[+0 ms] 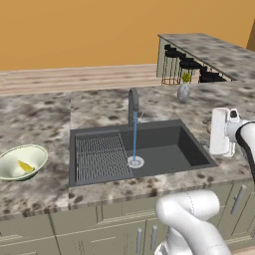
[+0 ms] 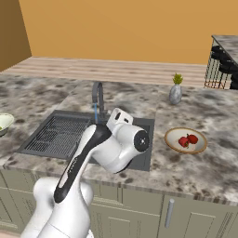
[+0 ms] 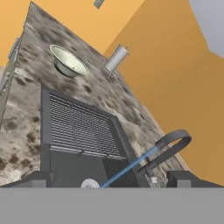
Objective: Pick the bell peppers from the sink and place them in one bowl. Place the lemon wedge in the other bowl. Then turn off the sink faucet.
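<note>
Two red bell peppers [image 2: 188,139] lie in the shallow tan bowl [image 2: 186,148] on the counter right of the sink [image 1: 169,149]. The yellow lemon wedge [image 1: 26,166] rests in the deeper green bowl [image 1: 15,158], left of the sink; that bowl [image 3: 69,62] also shows in the hand view. The faucet [image 1: 133,102] is running, and a thin blue stream falls onto the pale drain [image 1: 135,161]. My gripper [image 3: 111,180] is open and holds nothing. It hovers over the sink's right side, facing the arched faucet [image 3: 173,144] and the wire rack [image 3: 78,127].
A small grey vase with a green sprig [image 1: 184,90] stands on the counter behind the sink. A grey cylinder [image 3: 116,58] sits past the green bowl. Black bar stools [image 1: 187,64] stand under a raised bar counter [image 1: 219,50] at the back right.
</note>
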